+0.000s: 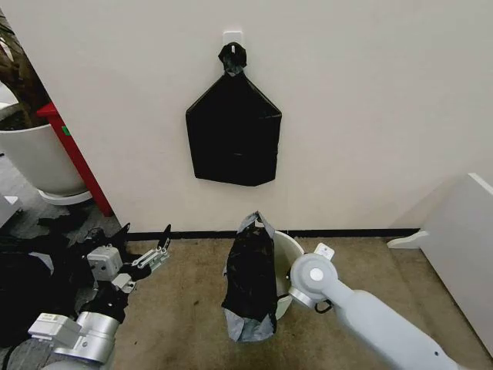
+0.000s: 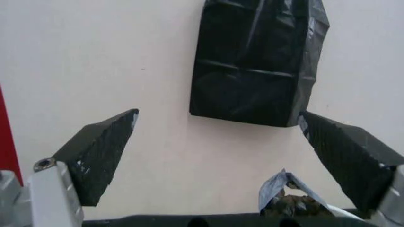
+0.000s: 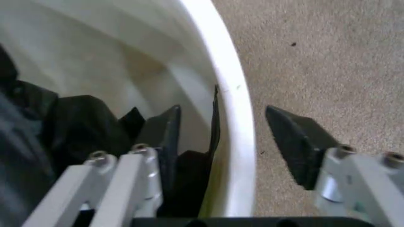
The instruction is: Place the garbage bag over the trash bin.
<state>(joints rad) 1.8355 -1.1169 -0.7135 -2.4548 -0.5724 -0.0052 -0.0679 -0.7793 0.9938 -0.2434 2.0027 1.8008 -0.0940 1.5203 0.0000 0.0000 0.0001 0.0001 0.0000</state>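
Right gripper [image 3: 221, 127] sits over the rim of the trash bin [image 3: 233, 123], its jaws about half open: in the right wrist view I see one black finger [image 3: 165, 137] down inside the bin and the other outside, over the carpet, with the white rim between them and neither finger pressing on it. A thin edge of the garbage bag [image 3: 82, 127] stands just inside that rim, and more black plastic is bunched in the bin beside the inner finger. From the head camera, the bin [image 1: 291, 250] stands on the brown carpet [image 1: 185, 308] close to the wall, at about 6 o'clock in my picture, and the garbage bag [image 1: 250, 285] drapes over its left side, hanging down the outside to the floor and peaking above the rim. My right arm reaches in from 5 o'clock, its wrist against the bin's right side. Left gripper [image 1: 146, 260] hovers at about 8 o'clock, well apart from the bin, wide open with nothing between its fingers [image 2: 101, 151]. On the off-white wall [image 1: 370, 92] at 12 o'clock, a flat black bundle of bags [image 1: 233, 131] hangs from a hook. A white plant pot [image 1: 35, 154] and a red post [image 1: 73, 154] stand at 10 o'clock, and a white panel [image 1: 462, 247] leans at 3 o'clock.
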